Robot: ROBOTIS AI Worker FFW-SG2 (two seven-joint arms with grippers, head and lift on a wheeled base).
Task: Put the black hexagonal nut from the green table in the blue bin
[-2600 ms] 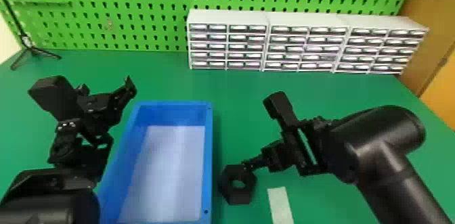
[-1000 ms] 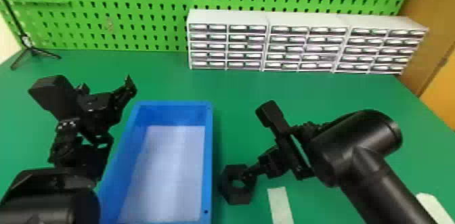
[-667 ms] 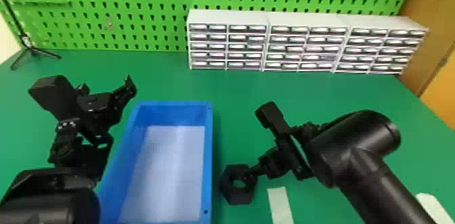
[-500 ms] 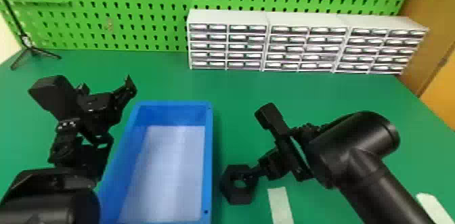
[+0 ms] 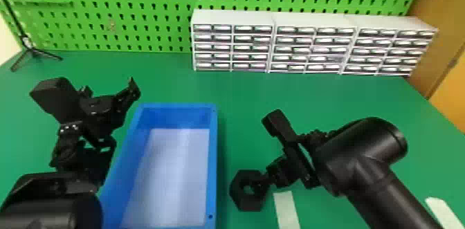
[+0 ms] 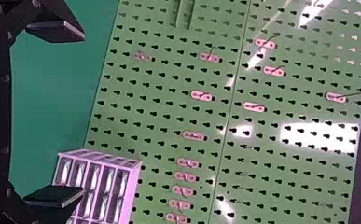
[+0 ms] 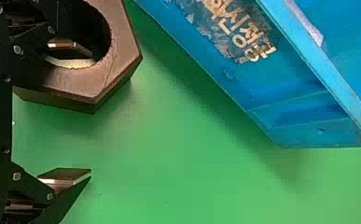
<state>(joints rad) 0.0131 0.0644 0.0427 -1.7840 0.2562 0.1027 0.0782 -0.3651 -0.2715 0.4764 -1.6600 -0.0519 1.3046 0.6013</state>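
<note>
Since the frame just before, the black hexagonal nut (image 5: 238,195) is sitting slightly farther from the blue bin (image 5: 213,162), having slid a little toward the right edge of the worktop (image 5: 332,97). Near the bin's right wall, the nut is lying on the worktop, apart from the bin. At the nut's right side, the right gripper (image 5: 263,181) is reaching in, its jaws standing wide; in the right wrist view, one jaw is poking into the nut's hole while the other is standing outside, well apart from the nut, so they are not clamping it. Off the bin's left side, the left gripper (image 5: 123,114) is waiting above the worktop, its jaws standing wide with nothing between them. Just beside the nut, a pale strip (image 5: 286,209) is lying on the worktop, and another pale strip (image 5: 444,212) is lying farther toward the right edge. Small drawer cabinets (image 5: 235,17) are lining the back edge, running toward the back right corner, with a green pegboard (image 5: 155,14) rising behind them. A small black tripod (image 5: 32,50) is standing at the back left corner.
</note>
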